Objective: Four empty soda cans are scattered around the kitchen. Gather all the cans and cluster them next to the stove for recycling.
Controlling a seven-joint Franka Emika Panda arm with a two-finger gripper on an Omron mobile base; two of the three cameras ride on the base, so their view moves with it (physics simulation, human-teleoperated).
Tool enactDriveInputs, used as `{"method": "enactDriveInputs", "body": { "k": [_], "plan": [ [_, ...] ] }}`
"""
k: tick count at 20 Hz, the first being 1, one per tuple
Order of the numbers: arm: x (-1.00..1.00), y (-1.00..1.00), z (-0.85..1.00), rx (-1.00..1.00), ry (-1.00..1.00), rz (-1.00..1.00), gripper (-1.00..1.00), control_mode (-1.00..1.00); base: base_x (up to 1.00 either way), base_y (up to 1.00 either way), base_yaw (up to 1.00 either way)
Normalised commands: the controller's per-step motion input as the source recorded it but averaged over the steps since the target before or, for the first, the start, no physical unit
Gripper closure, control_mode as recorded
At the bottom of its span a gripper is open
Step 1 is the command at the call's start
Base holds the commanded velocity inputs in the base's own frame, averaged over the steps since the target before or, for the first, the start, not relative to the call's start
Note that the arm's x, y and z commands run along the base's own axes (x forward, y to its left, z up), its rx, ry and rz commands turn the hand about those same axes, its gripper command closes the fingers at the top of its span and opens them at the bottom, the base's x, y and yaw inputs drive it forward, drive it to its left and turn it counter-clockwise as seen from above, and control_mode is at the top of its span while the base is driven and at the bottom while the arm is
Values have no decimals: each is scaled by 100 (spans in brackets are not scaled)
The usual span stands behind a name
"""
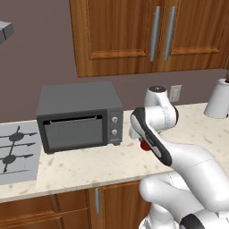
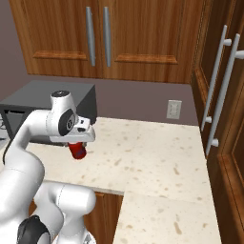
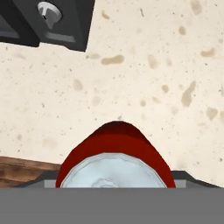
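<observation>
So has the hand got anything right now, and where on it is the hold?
Yes, a red soda can. It hangs tilted under the hand, clear of the counter, gripped around its upper body just below the silvery top.

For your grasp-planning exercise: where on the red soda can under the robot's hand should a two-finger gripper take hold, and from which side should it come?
Grip the soda can across its round red wall, just below the silvery top end, coming straight down from above. The hand view looks onto that end, so the can seems upright, and the counter around it gives the fingers room. The gripper already sits over it; the can is clamped between the fingers.
</observation>
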Motion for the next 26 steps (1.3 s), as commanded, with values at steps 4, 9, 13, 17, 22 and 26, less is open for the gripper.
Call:
{"method": "enactDriveInputs", "body": {
  "k": [4, 9, 13, 17, 22, 26],
  "plan": [
    [-10, -27, 4, 0, 0, -1, 100, -100, 0, 0, 0],
    [-6, -12, 0, 0, 0, 0, 100, -100, 0, 0, 0],
    [0, -1, 5, 0, 0, 0, 100, -100, 0, 0, 0],
    [-2, 0, 1, 0, 0, 3, 100, -100, 0, 0, 0],
    [-15, 2, 0, 0, 0, 0, 100, 100, -4, 3, 0],
    [0, 0, 0, 0, 0, 0, 100, 100, -27, 49, -1]
  ]
}}
